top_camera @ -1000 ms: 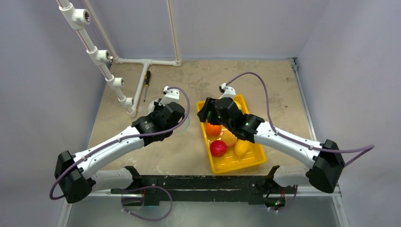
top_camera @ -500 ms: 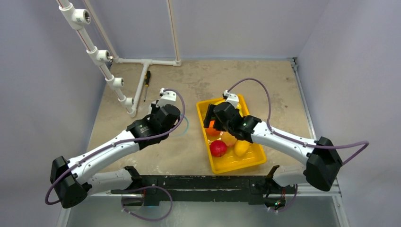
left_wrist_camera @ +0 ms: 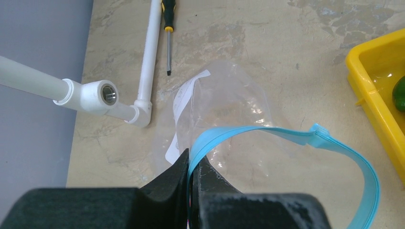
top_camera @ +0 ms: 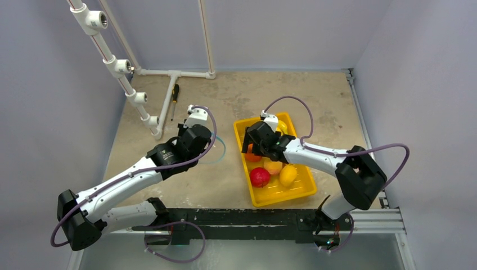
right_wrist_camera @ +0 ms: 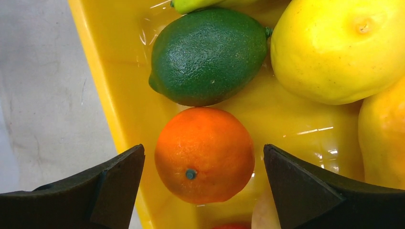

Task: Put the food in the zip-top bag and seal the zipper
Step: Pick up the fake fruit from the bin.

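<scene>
Change since earlier: the right arm has folded its elbow in and brought its gripper lower over the tray's left side; the left arm has barely moved, with the bag in its grip.
Left gripper point(left_wrist_camera: 192, 161): fingers pinched tight on the zipper point(left_wrist_camera: 286, 136), holding one side of the bag's mouth.
Zip-top bag point(left_wrist_camera: 229, 105): hangs from the left gripper between the white pipe point(left_wrist_camera: 148, 62) and the yellow tray point(top_camera: 281, 194), apart from both; its clear body hangs down.
Zipper shape: the teal strip curves away from the fingers in a wide arc, so the mouth gapes.
Right gripper point(right_wrist_camera: 203, 150): spread wide, one finger on each side of the orange point(right_wrist_camera: 204, 155), with a gap on both sides.
Food: all in the tray. The orange sits against the tray's left wall, and the dark green fruit point(right_wrist_camera: 209, 56) is just beyond it, touching or nearly so. The lemon point(right_wrist_camera: 341, 50) lies right of the green one. The red fruit point(top_camera: 259, 176), peach point(top_camera: 273, 166) and a yellow piece point(top_camera: 288, 174) are toward the near end.
Screwdriver point(left_wrist_camera: 168, 33): on the table beside the pipe, beyond the bag.
</scene>
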